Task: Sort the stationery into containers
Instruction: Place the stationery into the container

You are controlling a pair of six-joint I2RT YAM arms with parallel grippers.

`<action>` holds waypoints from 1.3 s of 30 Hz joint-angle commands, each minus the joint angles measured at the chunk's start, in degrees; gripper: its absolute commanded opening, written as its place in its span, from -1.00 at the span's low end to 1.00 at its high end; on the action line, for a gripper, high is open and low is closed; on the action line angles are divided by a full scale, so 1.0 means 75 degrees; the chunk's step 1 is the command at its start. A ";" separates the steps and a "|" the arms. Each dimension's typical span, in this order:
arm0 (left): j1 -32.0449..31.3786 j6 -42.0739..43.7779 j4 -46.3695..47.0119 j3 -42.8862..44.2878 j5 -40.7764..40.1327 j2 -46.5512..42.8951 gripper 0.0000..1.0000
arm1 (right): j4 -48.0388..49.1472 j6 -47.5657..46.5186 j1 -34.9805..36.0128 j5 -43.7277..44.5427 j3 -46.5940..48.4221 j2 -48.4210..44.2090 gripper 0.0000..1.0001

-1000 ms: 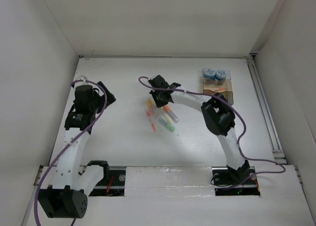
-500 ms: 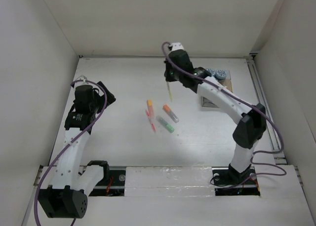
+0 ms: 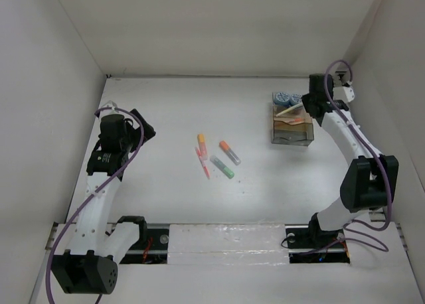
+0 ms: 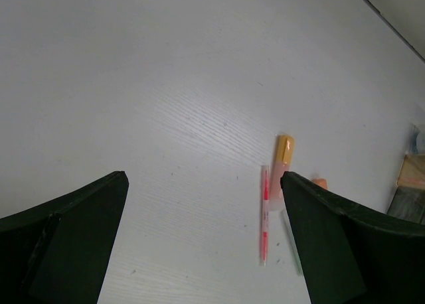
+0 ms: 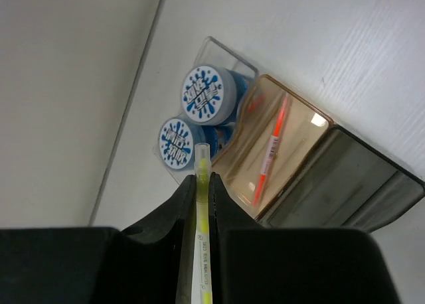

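My right gripper [image 3: 307, 105] is shut on a yellow pen [image 3: 287, 111] and holds it over the back of the clear organizer box [image 3: 292, 139]. In the right wrist view the yellow pen [image 5: 202, 159] sticks out between the shut fingers [image 5: 229, 198], above two blue-and-white tubs [image 5: 206, 93] in the box's rear compartment. An orange pen [image 5: 271, 148] lies in the tan compartment [image 5: 302, 128]. An orange-capped marker [image 3: 201, 143], a pink pen [image 3: 202, 163], an orange marker [image 3: 230, 152] and a green marker [image 3: 222, 167] lie mid-table. My left gripper [image 3: 144, 126] is open and empty at the left.
In the left wrist view the pink pen [image 4: 264, 214] and the orange-capped marker [image 4: 284, 154] lie on the white table just inside the right finger [image 4: 352, 244]. White walls enclose the table on three sides, and a rail [image 3: 352, 138] runs along its right edge.
My right arm lifted the yellow pen from the group in the middle and swung it back and right to above the organizer box. My left arm has not moved.
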 commanded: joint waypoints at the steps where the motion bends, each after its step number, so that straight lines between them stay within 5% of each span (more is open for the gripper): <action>1: 0.0015 0.0158 0.0265 -0.0059 0.0130 -0.0143 0.98 | 0.0409 0.1721 -0.0207 0.0156 -0.0243 -0.0465 -1.00; 9: 0.0015 0.0228 0.0336 -0.0059 0.0341 -0.0073 0.98 | 0.0152 0.2682 -0.0572 0.0799 -0.0243 -0.0009 -1.00; 21: 0.0015 0.0405 0.0570 -0.0200 0.1069 -0.0003 0.98 | 0.1229 0.2448 -0.0502 0.1093 -0.0606 0.0554 -1.00; 39: -0.0138 0.0475 0.0640 -0.0200 0.0998 -0.0143 0.98 | 0.1113 0.2378 -0.0185 0.1492 -0.0302 0.1574 -1.00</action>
